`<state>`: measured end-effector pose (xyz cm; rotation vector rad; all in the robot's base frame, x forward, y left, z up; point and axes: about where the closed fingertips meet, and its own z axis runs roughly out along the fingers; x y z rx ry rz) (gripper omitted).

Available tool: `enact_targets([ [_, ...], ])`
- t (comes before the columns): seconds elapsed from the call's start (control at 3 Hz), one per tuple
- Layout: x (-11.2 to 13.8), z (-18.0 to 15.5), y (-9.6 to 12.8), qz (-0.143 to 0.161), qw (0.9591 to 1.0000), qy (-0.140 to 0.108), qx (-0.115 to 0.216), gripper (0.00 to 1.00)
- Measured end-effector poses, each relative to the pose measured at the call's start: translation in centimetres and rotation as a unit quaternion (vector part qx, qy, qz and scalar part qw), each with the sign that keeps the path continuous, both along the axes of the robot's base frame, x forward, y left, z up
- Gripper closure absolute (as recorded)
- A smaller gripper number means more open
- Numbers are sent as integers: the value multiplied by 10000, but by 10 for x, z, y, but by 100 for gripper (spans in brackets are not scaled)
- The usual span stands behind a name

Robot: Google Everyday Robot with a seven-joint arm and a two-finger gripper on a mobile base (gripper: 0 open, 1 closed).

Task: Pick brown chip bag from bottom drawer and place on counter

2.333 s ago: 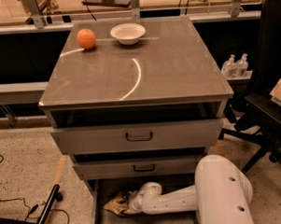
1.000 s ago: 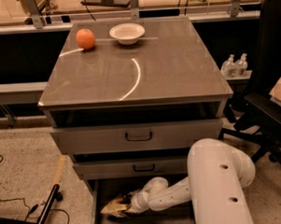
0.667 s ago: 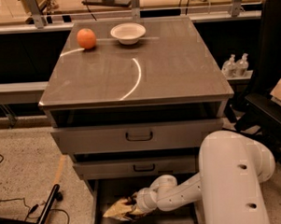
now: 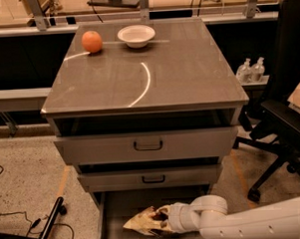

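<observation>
The brown chip bag (image 4: 140, 223), wrinkly and tan-brown, is held up off the floor of the open bottom drawer (image 4: 111, 208) at the foot of the cabinet. My gripper (image 4: 159, 220) reaches in from the right on a white arm and is shut on the bag's right end. The fingers are partly hidden by the bag. The counter (image 4: 178, 75) is the glossy grey-brown cabinet top above, with a curved light reflection.
An orange fruit (image 4: 91, 42) and a white bowl (image 4: 136, 35) stand at the counter's back left. Two wider grey drawers (image 4: 148, 145) with black handles jut out above the bottom drawer. A black office chair (image 4: 284, 120) stands to the right. A black pole and cables (image 4: 45, 230) lie on the floor to the left.
The bag has risen and shifted a little to the right, together with my gripper. The bulky white upper arm has swung right and down, mostly out of view.
</observation>
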<state>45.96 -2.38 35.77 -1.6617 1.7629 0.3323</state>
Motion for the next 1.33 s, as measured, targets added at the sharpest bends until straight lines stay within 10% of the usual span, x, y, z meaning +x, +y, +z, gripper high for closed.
enact_targets([
  [1.0, -33, 173, -93, -1051, 9905, -820, 338, 100],
  [1.33, -33, 172, -92, -1050, 9906, -808, 345, 100],
])
